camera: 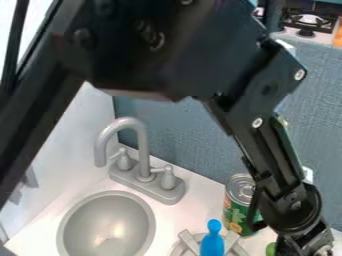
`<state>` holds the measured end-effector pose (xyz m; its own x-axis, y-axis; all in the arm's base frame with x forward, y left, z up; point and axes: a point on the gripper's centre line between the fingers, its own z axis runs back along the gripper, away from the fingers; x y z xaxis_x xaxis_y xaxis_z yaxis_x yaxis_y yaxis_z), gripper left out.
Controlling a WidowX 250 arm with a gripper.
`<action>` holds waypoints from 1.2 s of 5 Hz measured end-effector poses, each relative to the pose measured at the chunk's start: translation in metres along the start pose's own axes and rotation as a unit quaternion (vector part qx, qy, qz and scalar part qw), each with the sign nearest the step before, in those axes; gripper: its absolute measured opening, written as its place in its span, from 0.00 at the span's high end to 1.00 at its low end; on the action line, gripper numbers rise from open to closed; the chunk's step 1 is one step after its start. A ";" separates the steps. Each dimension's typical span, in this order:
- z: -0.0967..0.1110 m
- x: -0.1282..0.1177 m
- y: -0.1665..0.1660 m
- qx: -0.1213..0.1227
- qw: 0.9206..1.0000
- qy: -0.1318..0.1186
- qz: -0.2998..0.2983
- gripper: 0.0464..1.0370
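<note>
At the left I see a pale wall, and in front of it the round grey sink basin (107,230) set into the white counter (190,200). Just beyond its far side stands the grey faucet (141,165), its spout curving up and over to the left, with a handle on either side. To the right, at the near edge, a blue bottle-shaped piece (212,244) stands upright amid a grey slatted piece (189,243). Next comes the can (236,206) – upright, silver-topped, with a green label – between the blue piece and my arm. A small green thing (270,249) sits at the near edge, just left of my gripper (304,245), at the near right. I cannot tell whether the pincer is apart, together or clamped on anything. My black arm (167,55) spans the view from the upper left and bends down at the right – across the blue-grey panel (194,135). Beyond that panel, far right, is a stove top (324,36).
</note>
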<state>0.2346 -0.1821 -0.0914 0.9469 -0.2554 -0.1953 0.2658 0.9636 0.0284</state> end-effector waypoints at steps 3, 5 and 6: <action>0.009 0.002 0.001 -0.020 0.999 -0.015 0.023 0.03; 0.093 0.001 0.006 -0.042 0.991 -0.126 0.033 0.04; 0.124 -0.010 0.016 -0.025 0.988 -0.146 0.030 0.04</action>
